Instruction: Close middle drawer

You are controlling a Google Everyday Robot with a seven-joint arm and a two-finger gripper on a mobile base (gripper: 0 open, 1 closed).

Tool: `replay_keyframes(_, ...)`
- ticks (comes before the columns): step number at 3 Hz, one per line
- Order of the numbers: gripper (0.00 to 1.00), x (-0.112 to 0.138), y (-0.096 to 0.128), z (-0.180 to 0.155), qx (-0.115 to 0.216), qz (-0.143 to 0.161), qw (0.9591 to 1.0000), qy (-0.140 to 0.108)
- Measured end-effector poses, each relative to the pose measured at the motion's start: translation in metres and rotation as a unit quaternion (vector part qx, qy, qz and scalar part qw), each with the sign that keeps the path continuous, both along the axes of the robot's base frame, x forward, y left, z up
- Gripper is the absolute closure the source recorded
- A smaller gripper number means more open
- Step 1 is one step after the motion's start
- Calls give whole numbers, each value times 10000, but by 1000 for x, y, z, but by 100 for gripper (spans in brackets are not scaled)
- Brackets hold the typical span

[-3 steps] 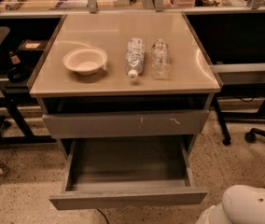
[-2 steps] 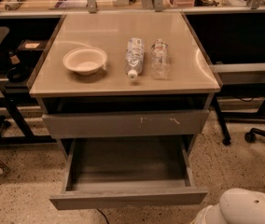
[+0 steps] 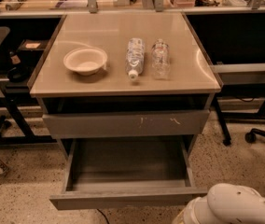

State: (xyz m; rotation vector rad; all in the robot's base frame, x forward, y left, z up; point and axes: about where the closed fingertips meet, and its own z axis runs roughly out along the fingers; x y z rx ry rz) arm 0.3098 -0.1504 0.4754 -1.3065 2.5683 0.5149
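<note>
middle drawer pulled fully out | gripper not in view, open or closed cannot tell; only arm lower right | push front centre, straight inward

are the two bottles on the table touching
Apart: camera view shows bare tabletop between the left bottle and the right bottle. The gripper is out of view.

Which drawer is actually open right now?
The middle drawer, plain-fronted, pulled out with its grey box interior exposed. The scuffed front above sits pushed in. The pincer is out of view; only the white arm shows bottom right.
</note>
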Motion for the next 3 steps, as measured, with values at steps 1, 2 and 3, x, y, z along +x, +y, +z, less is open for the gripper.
replay_keyframes(1,100,19,10,-14,40,138,9998,-100)
replay_keyframes(2,100,39,19,-25,46,287,9994,-189)
replay_keyframes(3,100,56,27,-37,27,401,9988,-267)
